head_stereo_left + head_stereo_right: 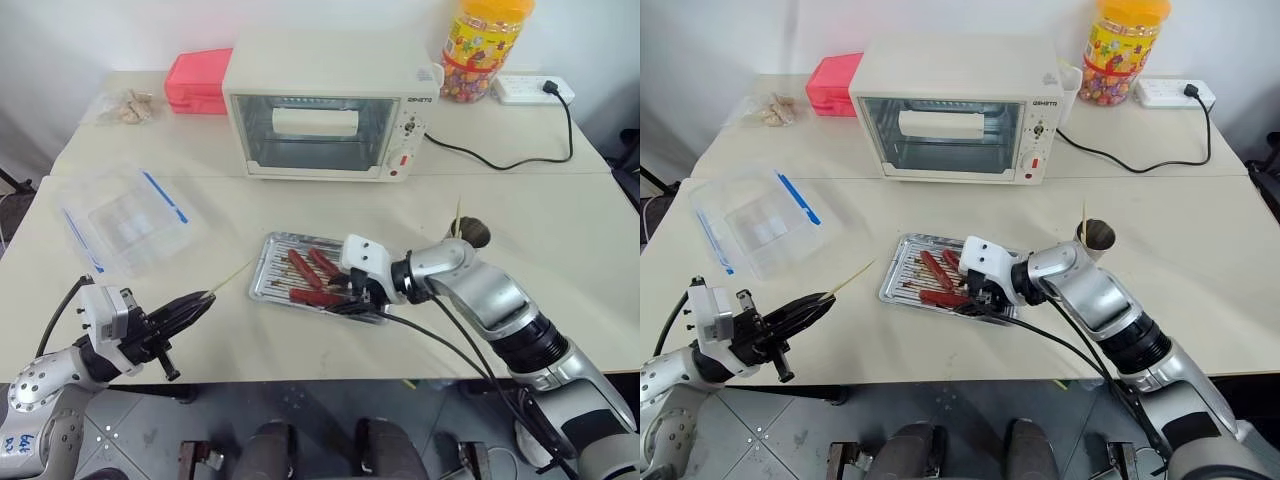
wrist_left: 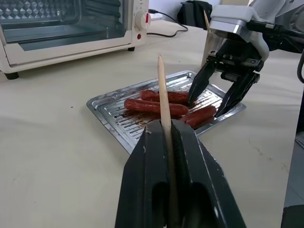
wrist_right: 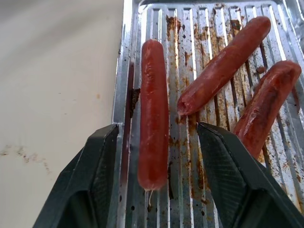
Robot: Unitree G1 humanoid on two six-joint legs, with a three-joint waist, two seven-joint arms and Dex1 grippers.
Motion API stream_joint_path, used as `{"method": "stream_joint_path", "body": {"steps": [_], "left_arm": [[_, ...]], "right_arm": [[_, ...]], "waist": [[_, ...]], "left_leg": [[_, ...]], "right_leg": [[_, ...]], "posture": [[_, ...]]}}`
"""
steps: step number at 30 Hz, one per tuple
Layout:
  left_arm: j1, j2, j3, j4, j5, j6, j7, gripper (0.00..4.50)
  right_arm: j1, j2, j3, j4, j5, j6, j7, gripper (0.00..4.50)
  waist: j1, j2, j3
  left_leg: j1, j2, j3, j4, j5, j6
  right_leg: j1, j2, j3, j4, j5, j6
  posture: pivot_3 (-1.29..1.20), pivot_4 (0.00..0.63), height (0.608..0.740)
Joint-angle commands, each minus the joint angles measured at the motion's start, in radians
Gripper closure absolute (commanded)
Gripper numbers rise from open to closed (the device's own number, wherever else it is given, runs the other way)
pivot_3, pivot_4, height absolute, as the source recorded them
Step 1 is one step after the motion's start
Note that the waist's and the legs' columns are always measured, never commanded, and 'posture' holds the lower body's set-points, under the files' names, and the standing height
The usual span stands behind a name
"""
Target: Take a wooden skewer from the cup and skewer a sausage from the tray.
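Note:
My left gripper [image 1: 200, 300] is shut on a thin pale wooden skewer [image 2: 163, 95], held level over the table's front left with its point aimed at the tray. The ribbed silver tray [image 1: 262, 270] holds three reddish-brown sausages. My right gripper [image 3: 157, 127] hangs low over the tray's near edge, open, one finger on each side of the nearest sausage [image 3: 153, 109] with a gap on both sides. The two other sausages [image 3: 223, 64] lie beside it. The metal cup [image 1: 1098, 238], with a skewer standing in it, sits behind my right forearm.
A cream toaster oven [image 1: 325, 115] stands behind the tray. A clear plastic box with blue clips [image 1: 130, 215] lies at the left, with a pink box [image 1: 198, 80] behind it. A yellow-lidded candy jar [image 1: 487, 45] and a power strip [image 1: 530, 90] with its black cable are at the back right.

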Motion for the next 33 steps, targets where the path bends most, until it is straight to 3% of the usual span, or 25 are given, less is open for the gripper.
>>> {"method": "stream_joint_path", "body": {"steps": [1,6,7,14,23,28,33], "left_arm": [[0.004,-0.001,0.0,-0.041,-0.009,-0.005,0.007,4.5],[0.002,-0.001,0.002,-0.034,-0.009,-0.008,0.006,4.5],[0.002,-0.001,0.002,-0.034,-0.009,-0.009,0.006,4.5],[-0.012,0.004,-0.004,-0.025,-0.006,-0.006,0.004,4.5],[-0.029,0.079,-0.015,0.008,-0.016,0.005,-0.116,4.5],[-0.037,0.16,-0.082,-0.006,0.017,-0.01,-0.244,4.5],[-0.122,0.163,-0.186,-0.03,0.031,0.015,-0.247,4.5]], "right_arm": [[-0.018,0.009,0.008,-0.014,-0.014,0.003,0.012,2.35],[-0.018,0.009,0.021,-0.015,-0.031,0.005,0.03,4.08],[-0.019,0.009,0.022,-0.015,-0.033,0.005,0.033,4.25],[-0.046,-0.012,-0.012,-0.026,-0.01,-0.02,0.095,4.25],[-0.005,-0.19,-0.18,-0.125,0.13,-0.153,0.329,4.25],[0.093,-0.265,-0.324,-0.105,0.173,-0.327,0.402,4.25],[0.145,-0.318,-0.334,-0.089,0.123,-0.438,0.42,4.25]], "waist": [[0.0,0.0,0.0],[0.0,0.0,0.0],[0.0,0.0,0.0],[0.0,0.0,0.0],[0.003,0.0,0.0],[0.002,0.0,0.0],[0.003,0.0,0.0]], "left_leg": [[0.0,0.0,0.0,0.0,0.0,0.0],[0.0,0.0,0.0,0.0,0.0,0.0],[0.0,0.0,0.0,0.0,0.0,0.0],[0.0,0.0,0.0,0.0,0.0,0.0],[0.0,0.0,0.0,0.0,0.0,0.0],[0.0,0.0,0.0,0.0,0.0,0.0],[0.0,0.0,0.001,0.0,0.0,0.0]], "right_leg": [[0.0,0.0,0.0,0.0,0.0,0.0],[0.0,0.0,0.0,0.0,0.0,0.0],[0.0,0.0,0.0,0.0,0.0,0.0],[0.0,0.0,0.0,0.0,0.0,0.0],[0.0,0.0,0.0,-0.001,0.0,0.0],[0.001,0.0,0.0,-0.002,0.0,0.0],[0.001,0.0,0.0,-0.002,0.0,0.0]], "posture": [[0.0,0.15,0.74],[0.0,0.15,0.74],[0.0,0.15,0.74],[0.0,0.15,0.74],[0.0,0.15,0.74],[0.0,0.15,0.74],[0.0,0.15,0.74]]}}
